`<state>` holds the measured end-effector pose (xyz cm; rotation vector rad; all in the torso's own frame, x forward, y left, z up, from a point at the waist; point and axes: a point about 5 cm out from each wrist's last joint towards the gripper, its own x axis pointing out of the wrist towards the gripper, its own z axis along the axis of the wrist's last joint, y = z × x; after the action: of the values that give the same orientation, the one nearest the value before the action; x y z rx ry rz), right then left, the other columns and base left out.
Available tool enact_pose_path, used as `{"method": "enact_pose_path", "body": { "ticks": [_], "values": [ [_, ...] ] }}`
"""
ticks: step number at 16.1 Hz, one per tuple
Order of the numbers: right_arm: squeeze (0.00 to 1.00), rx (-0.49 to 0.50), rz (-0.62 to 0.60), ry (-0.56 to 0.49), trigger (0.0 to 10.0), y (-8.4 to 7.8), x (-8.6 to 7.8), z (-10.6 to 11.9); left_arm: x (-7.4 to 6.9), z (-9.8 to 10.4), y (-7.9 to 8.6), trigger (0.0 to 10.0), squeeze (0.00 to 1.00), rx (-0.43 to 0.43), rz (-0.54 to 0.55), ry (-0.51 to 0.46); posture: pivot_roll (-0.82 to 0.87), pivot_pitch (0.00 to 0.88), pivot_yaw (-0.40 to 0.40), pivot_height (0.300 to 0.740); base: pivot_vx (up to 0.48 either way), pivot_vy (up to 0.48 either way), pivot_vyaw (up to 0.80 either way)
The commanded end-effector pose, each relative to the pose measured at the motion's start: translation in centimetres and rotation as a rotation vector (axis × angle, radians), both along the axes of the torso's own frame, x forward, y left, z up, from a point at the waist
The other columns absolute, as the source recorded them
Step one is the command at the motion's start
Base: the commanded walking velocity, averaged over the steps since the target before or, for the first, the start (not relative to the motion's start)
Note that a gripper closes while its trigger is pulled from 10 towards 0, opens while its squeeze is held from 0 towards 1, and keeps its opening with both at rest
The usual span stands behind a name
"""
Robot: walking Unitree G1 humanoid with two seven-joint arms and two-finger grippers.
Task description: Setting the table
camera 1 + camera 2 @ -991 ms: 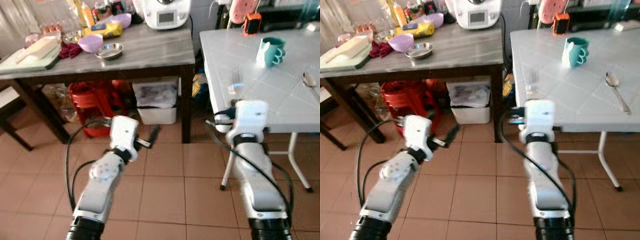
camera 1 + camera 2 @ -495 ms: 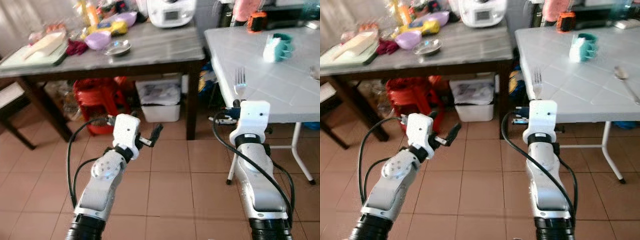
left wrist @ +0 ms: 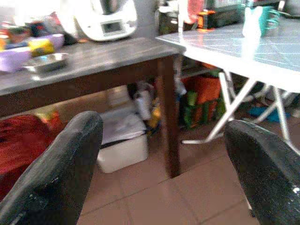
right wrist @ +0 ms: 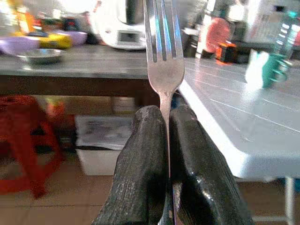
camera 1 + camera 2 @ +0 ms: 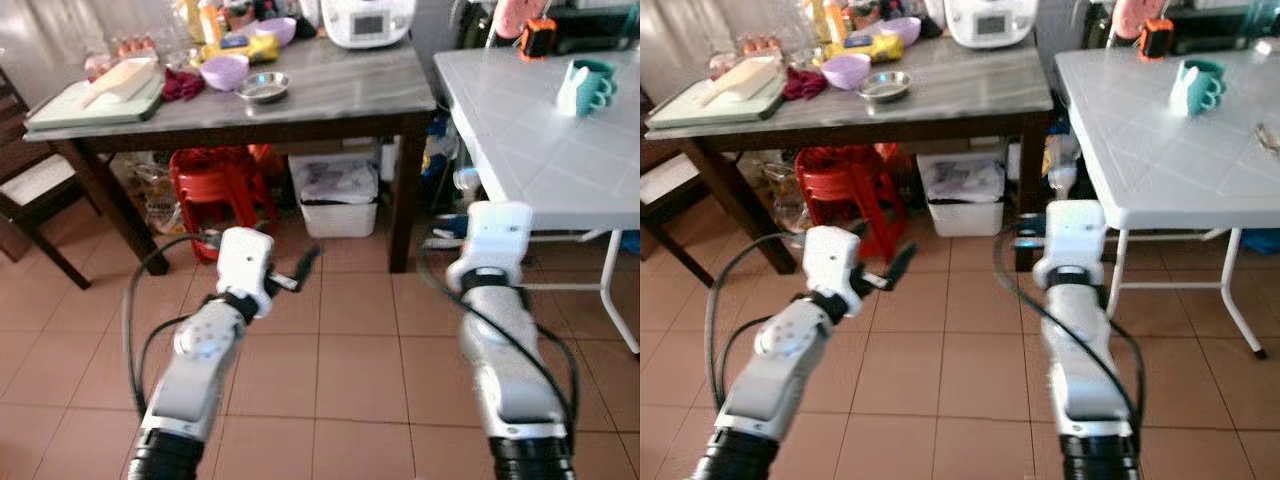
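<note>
Carrying fork (image 4: 163, 51) pinched by its neck in right gripper (image 4: 166, 140), tines standing up past the fingertips. White table (image 4: 243, 136) lies ahead, off to its side. Judgement: keep the pinch firm, lower handle flat onto the tabletop. Left gripper (image 3: 159, 173) spread, empty.

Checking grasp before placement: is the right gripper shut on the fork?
Shut. The right gripper fingers pinch the fork by its handle, tines pointing away.
</note>
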<state>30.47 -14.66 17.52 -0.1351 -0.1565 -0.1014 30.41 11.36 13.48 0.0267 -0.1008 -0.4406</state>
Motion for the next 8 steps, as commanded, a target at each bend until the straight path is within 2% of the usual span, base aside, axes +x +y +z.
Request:
{"method": "enact_pose_path", "body": {
  "ticks": [1,2,8],
  "values": [
    [0.0,-0.002,0.0,-0.028,10.0,-0.12,0.03,0.71,-0.04,0.1,-0.09,10.0,0.0,-0.012,-0.005,-0.002,-0.14,0.07,0.112,0.74,0.0,0.0,0.0],
    [0.0,-0.004,-0.001,-0.028,10.0,-0.17,0.02,0.72,-0.03,0.23,-0.16,10.0,0.0,-0.025,-0.013,-0.005,-0.14,0.069,0.111,0.74,0.0,0.0,0.0],
    [0.0,0.0,0.002,-0.03,10.0,-0.14,-0.03,0.75,-0.11,0.23,-0.27,10.0,0.0,-0.028,-0.029,-0.001,-0.14,0.072,0.115,0.74,0.279,0.0,0.0]
  ]
}}
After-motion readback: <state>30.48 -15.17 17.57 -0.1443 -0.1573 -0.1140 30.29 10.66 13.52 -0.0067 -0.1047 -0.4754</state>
